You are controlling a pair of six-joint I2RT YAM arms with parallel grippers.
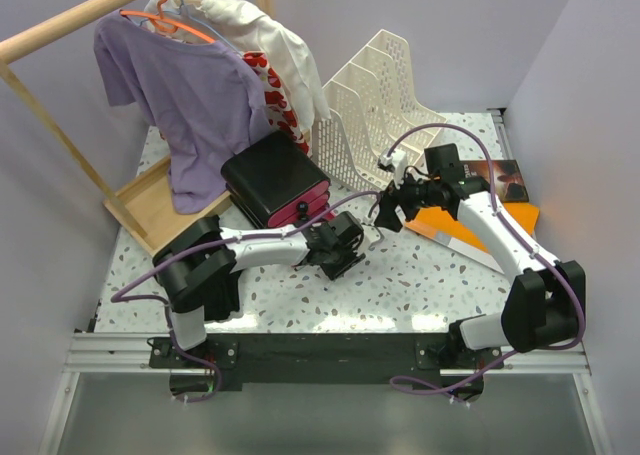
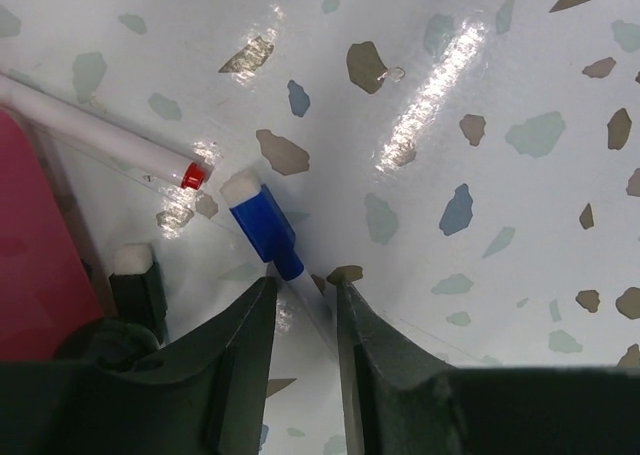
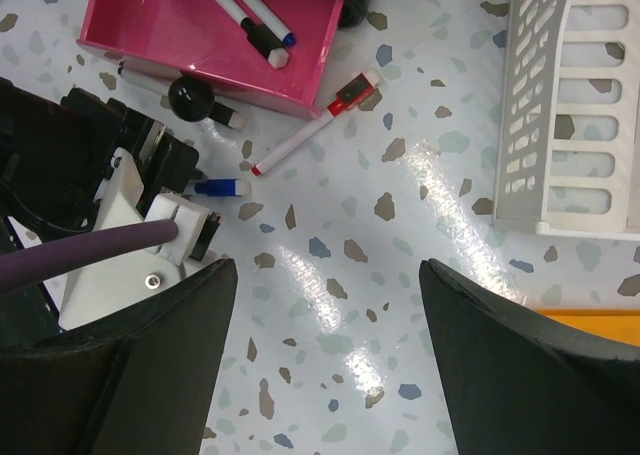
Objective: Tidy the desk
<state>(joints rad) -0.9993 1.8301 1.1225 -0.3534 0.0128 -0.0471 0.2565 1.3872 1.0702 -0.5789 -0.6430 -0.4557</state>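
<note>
While the left gripper (image 2: 303,287) is lowered to the desk (image 1: 430,275), its two fingers stand a narrow gap apart at either side of the pale barrel of a blue marker (image 2: 262,230). The blue cap lies just ahead of the fingertips. Whether the fingers press on the barrel cannot be told.

A red marker (image 2: 100,135) lies flat on the desk just beside the blue one, and its red end points toward the blue cap. Beside both markers, a pink drawer (image 3: 200,35) stands pulled out from a black storage box (image 1: 278,180) and holds several more markers.

The right gripper (image 3: 328,270) hangs above bare desk surface near the left gripper. Its fingers are spread wide, with nothing between them.

The desk fills the middle of the overhead view, and both arm bases are mounted at its near edge. A white file rack (image 1: 370,95) stands toward the far edge. An orange folder (image 1: 450,220) lies flat under the right arm.
</note>
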